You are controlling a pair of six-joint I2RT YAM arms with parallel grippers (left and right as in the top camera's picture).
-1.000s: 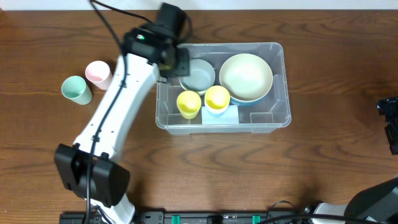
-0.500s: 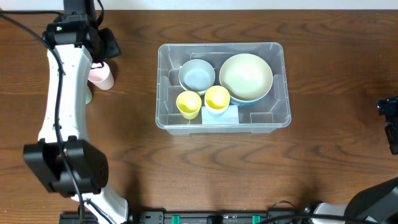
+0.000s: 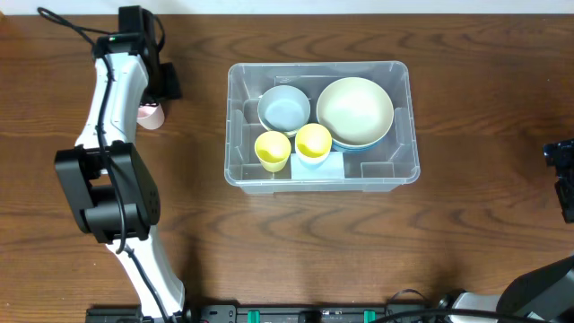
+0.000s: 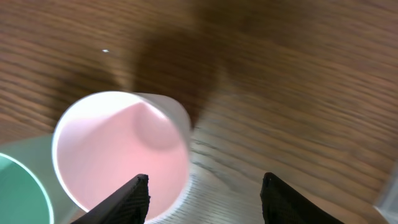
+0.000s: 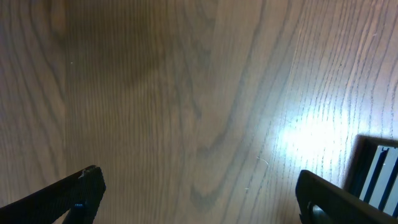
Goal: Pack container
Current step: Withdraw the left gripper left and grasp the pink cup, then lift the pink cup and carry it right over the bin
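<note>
Where the wood surface [image 3: 269, 242] carries it, the container [image 3: 399, 170] sits at centre. It holds a cream bowl [image 3: 355, 109], a grey bowl [image 3: 284, 108] and two yellow cups [image 3: 273, 149]. Well apart to its left is a pink cup [image 4: 121, 152], with a green cup [image 4: 18, 190] just beside it. My left hand [image 4: 204, 193] hangs over the pink cup, spread, pinching nothing. My right hand [image 5: 199, 186] is spread over bare wood. One second ago the left hand was at the container's left wall; it has since swung left.
</note>
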